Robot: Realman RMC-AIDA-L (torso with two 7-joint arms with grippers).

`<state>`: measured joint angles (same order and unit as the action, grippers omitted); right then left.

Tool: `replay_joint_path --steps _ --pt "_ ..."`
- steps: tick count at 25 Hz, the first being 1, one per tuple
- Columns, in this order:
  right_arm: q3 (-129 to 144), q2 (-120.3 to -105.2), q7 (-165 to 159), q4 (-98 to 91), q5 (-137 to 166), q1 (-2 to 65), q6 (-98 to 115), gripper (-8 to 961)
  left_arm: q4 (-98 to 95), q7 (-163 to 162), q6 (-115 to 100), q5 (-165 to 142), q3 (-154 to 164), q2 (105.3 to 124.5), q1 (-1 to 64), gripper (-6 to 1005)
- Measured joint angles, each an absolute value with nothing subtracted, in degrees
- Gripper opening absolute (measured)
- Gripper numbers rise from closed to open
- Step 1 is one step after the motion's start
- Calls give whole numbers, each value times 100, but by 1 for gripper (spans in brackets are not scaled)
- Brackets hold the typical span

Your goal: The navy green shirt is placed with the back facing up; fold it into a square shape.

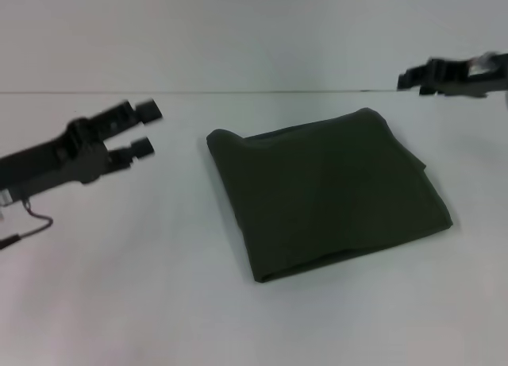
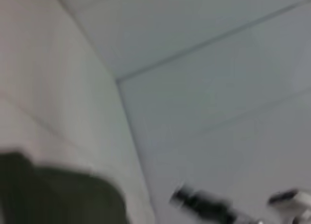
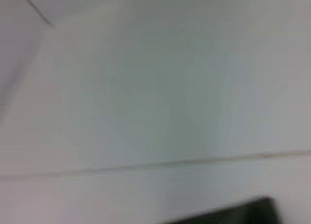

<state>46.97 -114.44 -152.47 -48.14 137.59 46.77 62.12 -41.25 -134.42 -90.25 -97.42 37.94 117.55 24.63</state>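
Note:
The navy green shirt [image 1: 329, 191] lies folded into a rough square on the white table [image 1: 119, 302], plain side up, with no lettering showing. My left gripper [image 1: 148, 128] hovers to the shirt's left, clear of the cloth, open and holding nothing. My right gripper [image 1: 414, 78] is raised beyond the shirt's far right corner, apart from it. In the left wrist view a corner of the shirt [image 2: 58, 199] shows, with the right arm's gripper [image 2: 204, 204] farther off. In the right wrist view only a dark edge of the shirt [image 3: 238, 213] shows.
The table's far edge [image 1: 238, 91] meets a pale wall. A thin cable [image 1: 32, 223] hangs under the left arm at the left border. White tabletop surrounds the shirt on all sides.

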Motion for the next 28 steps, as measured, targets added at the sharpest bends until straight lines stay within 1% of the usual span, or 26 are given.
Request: replay_joint_path --steps 2,4,7,9,10,11,14,19,21,28 --pt "4506 -11342 -14909 -5220 12956 4340 6855 461 -4122 -13664 -9247 -10054 3922 11699 2432 947" --pt "4194 -11207 -14382 -5178 12116 4017 7388 462 -4122 -13822 -9442 -10319 3973 11702 2373 947" --pt "3786 -11061 -13659 -4824 11194 3545 7964 465 -4106 -13916 -9645 -10655 3989 11855 2262 946" --pt "3481 -11006 -13142 -4536 10792 3207 8277 467 -4044 -13965 -9583 -10905 3996 11996 2235 946" --pt "3373 -10998 -12965 -4443 10674 3091 8379 468 -4003 -14003 -9483 -11037 3994 12063 2231 946" --pt "3101 -10998 -12572 -4227 10370 2812 8623 469 -3949 -14043 -9346 -11172 3998 12145 2232 946" --pt "2900 -11001 -12328 -4064 10203 2615 8771 699 -3687 -14140 -8962 -11370 3998 12293 2305 946" --pt "2795 -10988 -12168 -3972 10191 2415 8815 859 -3197 -14338 -8361 -11420 4195 12411 2532 945" --pt "2783 -10985 -12122 -3959 10192 2400 8812 856 -2917 -14448 -7869 -11406 4331 12413 2713 945" --pt "2760 -10981 -12111 -3866 10183 2450 8764 851 -2587 -14528 -7386 -11365 4333 12422 2988 942"
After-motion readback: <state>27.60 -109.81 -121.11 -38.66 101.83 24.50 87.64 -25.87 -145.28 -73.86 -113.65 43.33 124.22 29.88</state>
